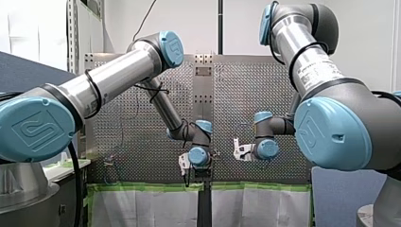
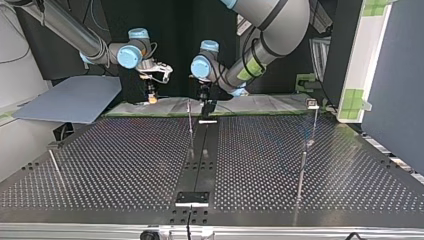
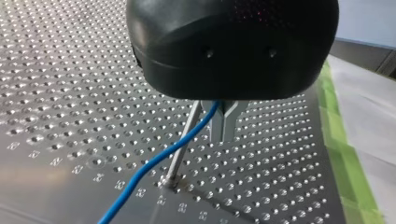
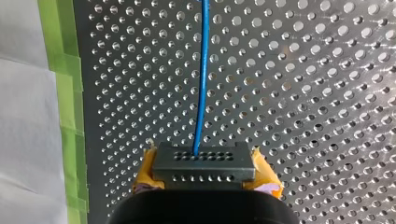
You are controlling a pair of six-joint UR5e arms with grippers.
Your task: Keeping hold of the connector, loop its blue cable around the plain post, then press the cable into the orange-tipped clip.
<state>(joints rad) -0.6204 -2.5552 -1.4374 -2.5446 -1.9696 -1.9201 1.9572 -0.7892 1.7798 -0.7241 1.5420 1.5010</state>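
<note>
**Cable at the post, loop not yet made: where it may fail**

Connector nearest the lens in the right wrist view: a dark, pin-holed block, clamped square between the yellow pads of my right gripper, which is closed only as far as the block's width; blue cable leaves its face and runs straight ahead over the perforated table; green tape along the table's edge beside it.

Left wrist view: my left gripper, metal fingers meeting at the tips, cable coming out at their root and slanting down across the plain post; the hold looks more cage than pinch, though the black housing hides the root; cable crosses the post's near side, touching or just clear I cannot tell; no wrap visible, so I judge the loop barely begun.

Top view: both grippers near each other at the far edge, left one just beside the post; orange-tipped clip not picked out in any view.

Hazards, as judged:
- post is thin and plain; a cable carried too high could ride over its top and lose the loop;
- a taut run could tug the connector askew in the pads, or lean the post;
- a loose left hold could let slack bunch and miss the clip;
- wrists close together; a wide swing round the post risks a knock.
</note>
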